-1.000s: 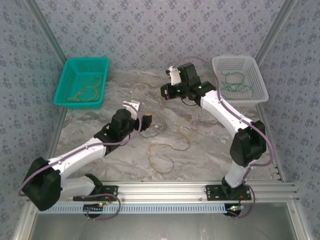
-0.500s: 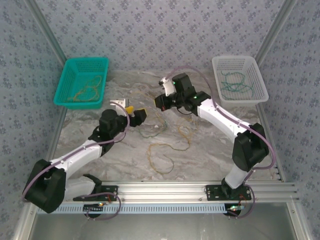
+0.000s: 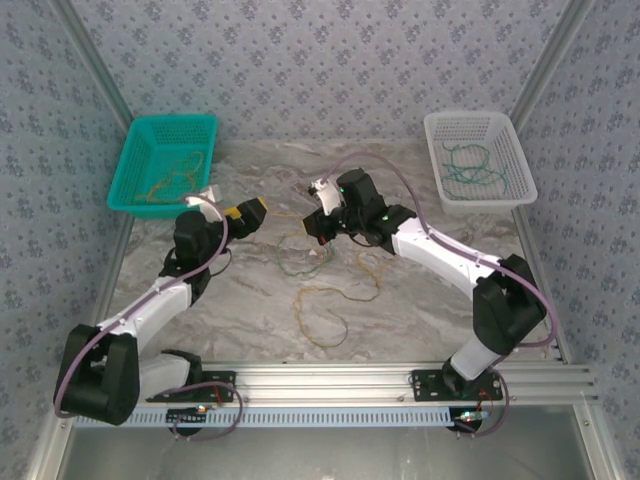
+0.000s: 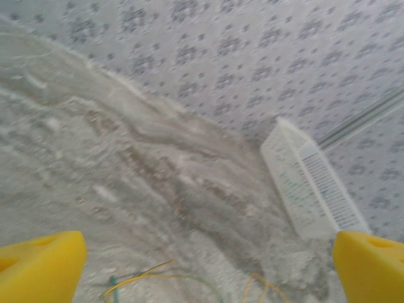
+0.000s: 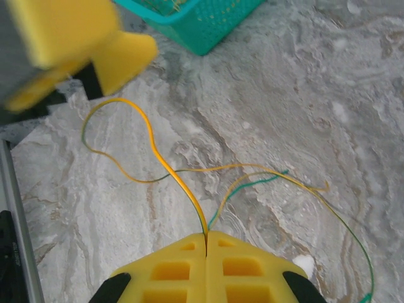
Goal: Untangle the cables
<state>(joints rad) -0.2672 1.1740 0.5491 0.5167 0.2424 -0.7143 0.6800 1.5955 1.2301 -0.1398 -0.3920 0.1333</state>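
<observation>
The cables lie as a loose tangle (image 3: 300,255) of orange-tan and dark green strands mid-table, with an orange loop (image 3: 322,310) nearer the arms. My right gripper (image 3: 320,222) hangs over the tangle's far side. In the right wrist view it (image 5: 206,238) is shut on an orange strand (image 5: 158,151), which rises in an arc toward the left gripper's yellow fingers (image 5: 82,38); a green strand (image 5: 252,185) runs beside it. My left gripper (image 3: 232,206) stands wide open near the teal basket, with nothing between its fingertips (image 4: 205,271). Strand ends (image 4: 151,274) lie below it.
A teal basket (image 3: 140,150) at the back left holds orange strands. The white basket (image 3: 500,135) at the back right, also seen from the left wrist (image 4: 312,189), holds green strands. Patterned walls enclose the marble table, and a metal rail (image 3: 330,378) runs along its near edge.
My left gripper has swung back and left toward the teal basket and opened wider. My right gripper has moved left and nearer, over the tangle, still shut.
</observation>
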